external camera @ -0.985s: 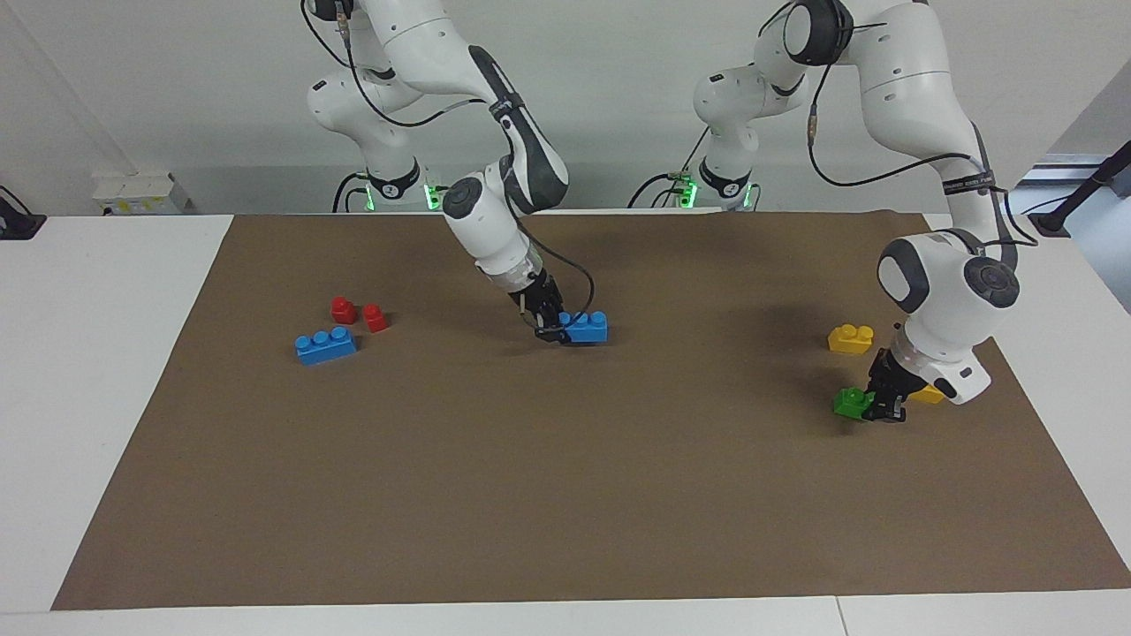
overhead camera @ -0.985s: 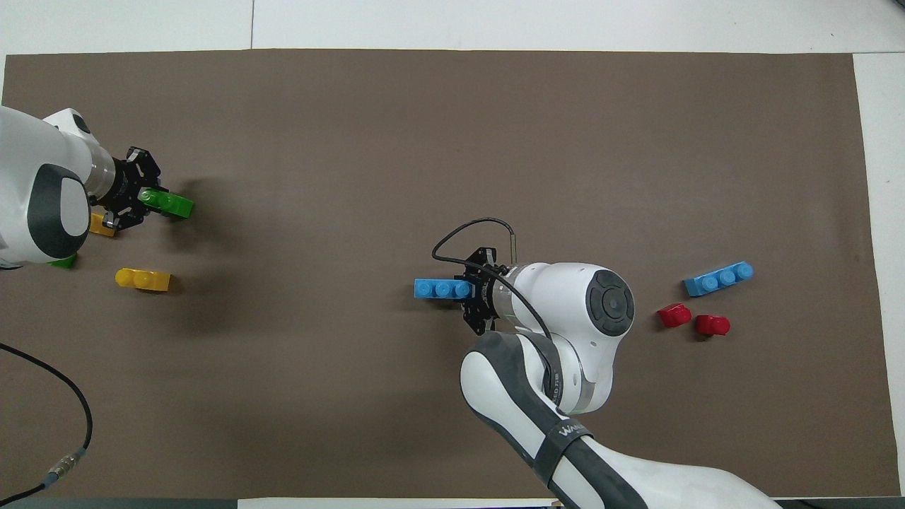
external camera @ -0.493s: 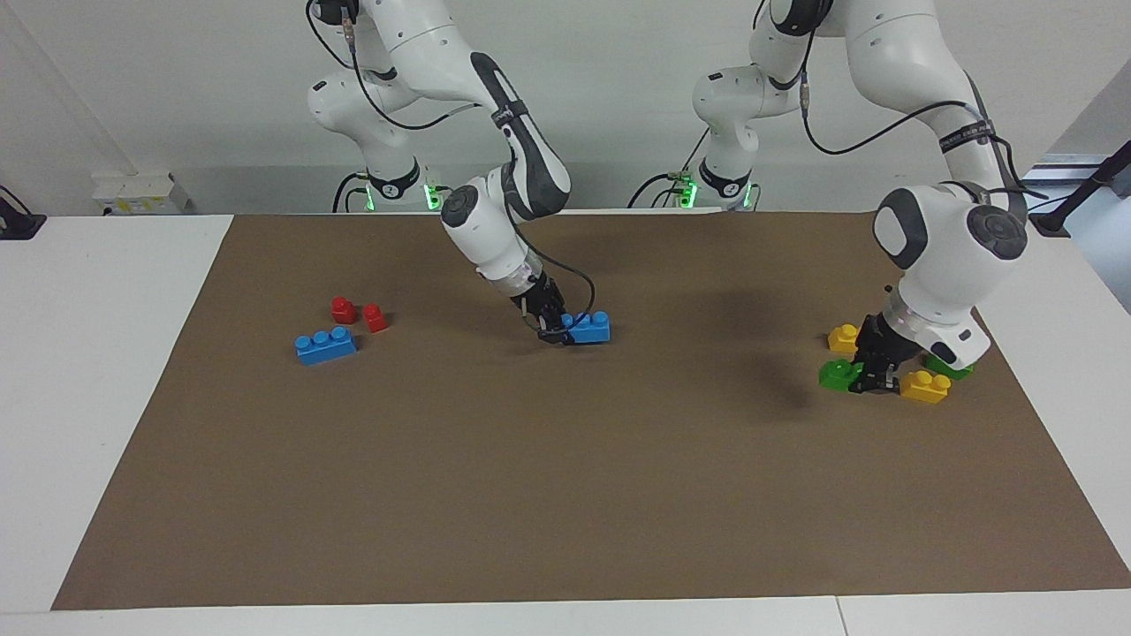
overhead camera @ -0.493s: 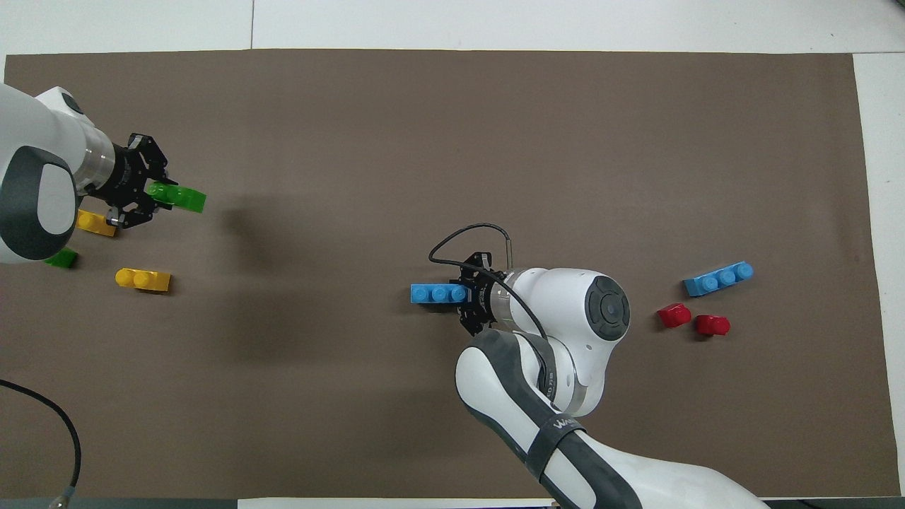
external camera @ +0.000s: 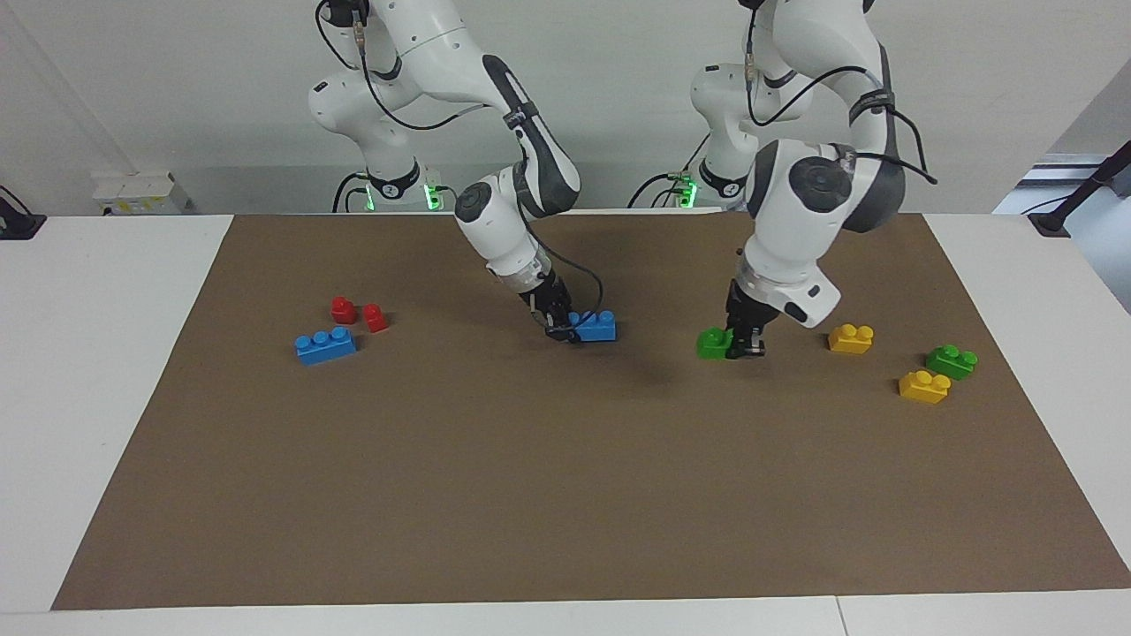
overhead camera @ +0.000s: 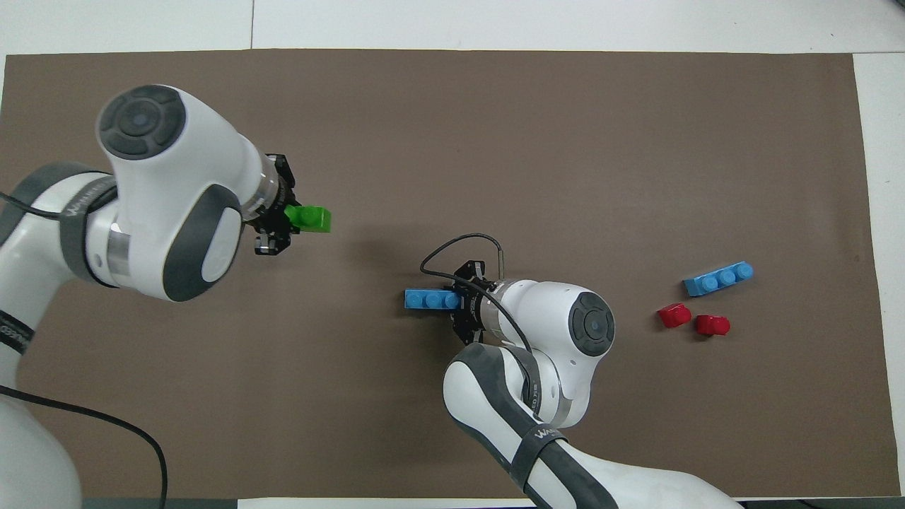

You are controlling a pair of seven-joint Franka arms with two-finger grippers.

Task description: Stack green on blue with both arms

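My left gripper is shut on one end of a green two-stud brick and holds it well above the brown mat, beside the held blue brick toward the left arm's end; both show in the overhead view, the gripper and the brick. My right gripper is shut on the end of a blue three-stud brick low at the middle of the mat, also in the overhead view. I cannot tell if the blue brick touches the mat.
A second green brick and two yellow bricks lie at the left arm's end. A second blue brick and two red pieces lie at the right arm's end.
My left gripper has lifted the green brick and carried it from the left arm's end toward the middle of the mat. My right gripper has shifted the blue brick slightly toward it.
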